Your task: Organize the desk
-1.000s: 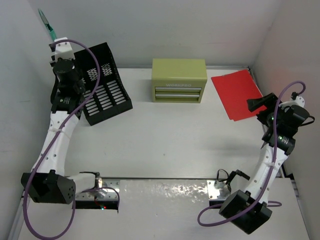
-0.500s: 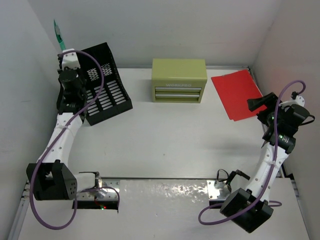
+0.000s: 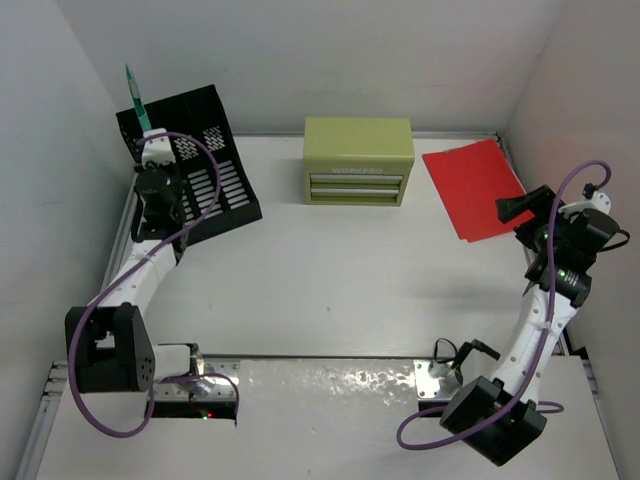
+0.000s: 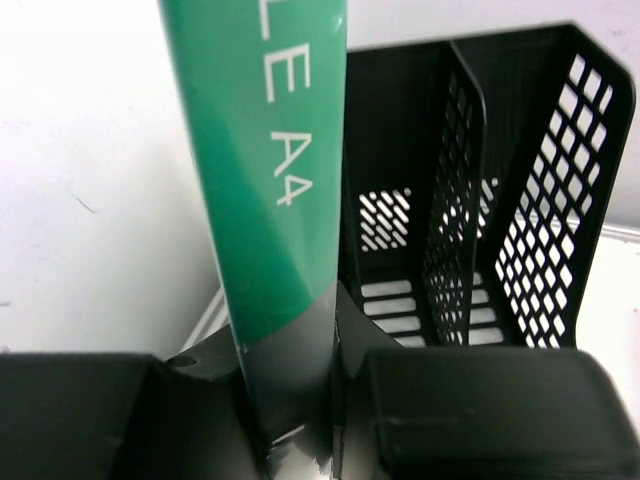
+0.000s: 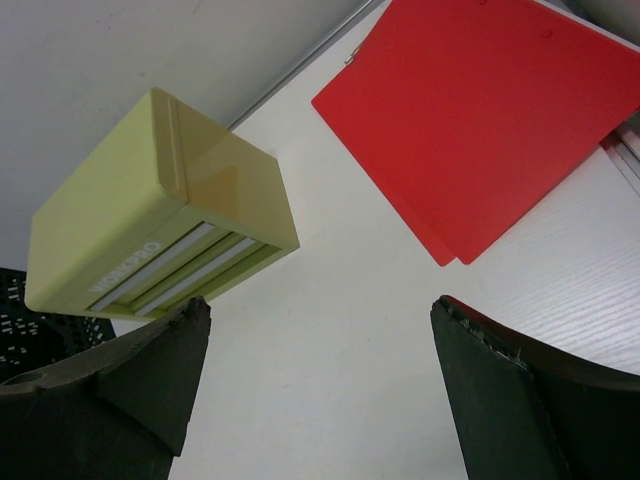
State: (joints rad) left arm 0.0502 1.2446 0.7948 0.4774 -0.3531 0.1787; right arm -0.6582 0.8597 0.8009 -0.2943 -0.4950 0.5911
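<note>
The desk (image 3: 330, 280) is a white tabletop between white walls. My left gripper (image 3: 146, 146) is shut on a green folder (image 3: 137, 100) and holds it upright on edge at the left side of the black slotted file rack (image 3: 205, 175). In the left wrist view the green folder (image 4: 262, 170), printed "A4", rises from between my fingers, with the rack's (image 4: 470, 190) slots just to its right. My right gripper (image 3: 516, 208) is open and empty, raised at the right side near a red folder (image 3: 475, 185) lying flat. The red folder (image 5: 480, 110) also shows in the right wrist view.
An olive-green small drawer chest (image 3: 358, 160) stands at the back centre, drawers shut; it also shows in the right wrist view (image 5: 150, 215). White walls close in the left, back and right. A metal plate (image 3: 330, 375) runs between the arm bases.
My left arm has swung right and forward, carrying the green folder from the left wall to the rack's left edge. The right arm has not moved.
</note>
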